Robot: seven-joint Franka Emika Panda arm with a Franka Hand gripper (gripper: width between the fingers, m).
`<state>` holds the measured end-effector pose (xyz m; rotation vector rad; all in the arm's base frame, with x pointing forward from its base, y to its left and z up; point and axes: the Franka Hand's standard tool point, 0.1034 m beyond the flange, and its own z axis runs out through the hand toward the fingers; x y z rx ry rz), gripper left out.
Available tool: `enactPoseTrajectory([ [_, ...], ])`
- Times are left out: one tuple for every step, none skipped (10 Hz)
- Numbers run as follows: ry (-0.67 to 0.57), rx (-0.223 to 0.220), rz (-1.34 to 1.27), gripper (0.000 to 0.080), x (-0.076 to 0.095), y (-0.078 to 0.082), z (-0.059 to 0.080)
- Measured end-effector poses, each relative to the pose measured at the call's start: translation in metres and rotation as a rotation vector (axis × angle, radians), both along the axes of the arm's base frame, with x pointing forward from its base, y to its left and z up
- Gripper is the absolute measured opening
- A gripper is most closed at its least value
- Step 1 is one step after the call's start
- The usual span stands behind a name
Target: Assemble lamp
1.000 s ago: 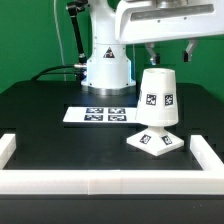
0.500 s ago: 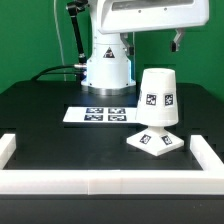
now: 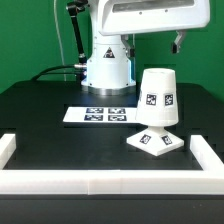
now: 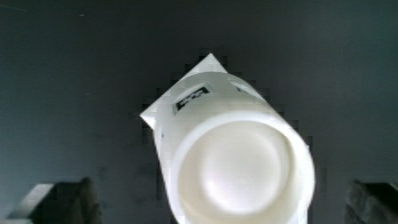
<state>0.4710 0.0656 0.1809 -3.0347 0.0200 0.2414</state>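
The lamp stands assembled at the exterior view's right. Its tapered white shade (image 3: 157, 100) sits upright over the flat square base (image 3: 155, 143), and both carry black-and-white tags. The bulb is hidden under the shade. My gripper (image 4: 217, 205) is open and empty, raised above the shade and clear of it. Both dark fingertips show below the white hand. The wrist view looks down on the shade's round top (image 4: 231, 150), with a corner of the base (image 4: 206, 62) beyond it. The fingers (image 4: 59, 200) stand wide apart on either side.
The marker board (image 3: 97, 115) lies flat to the left of the lamp. The robot's white pedestal (image 3: 108, 65) stands behind it. A low white rail (image 3: 100, 181) runs along the front edge of the black table and turns up both sides.
Since one second ago the gripper has opened wider and shifted a little to the left, leaving the shade on the base. Nothing has moved in the last half second.
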Motion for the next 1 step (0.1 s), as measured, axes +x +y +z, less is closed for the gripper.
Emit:
enactPoseTrajectory([
  [0.000, 0.000, 0.000, 0.0698, 0.0000, 0.0000, -0.0001],
])
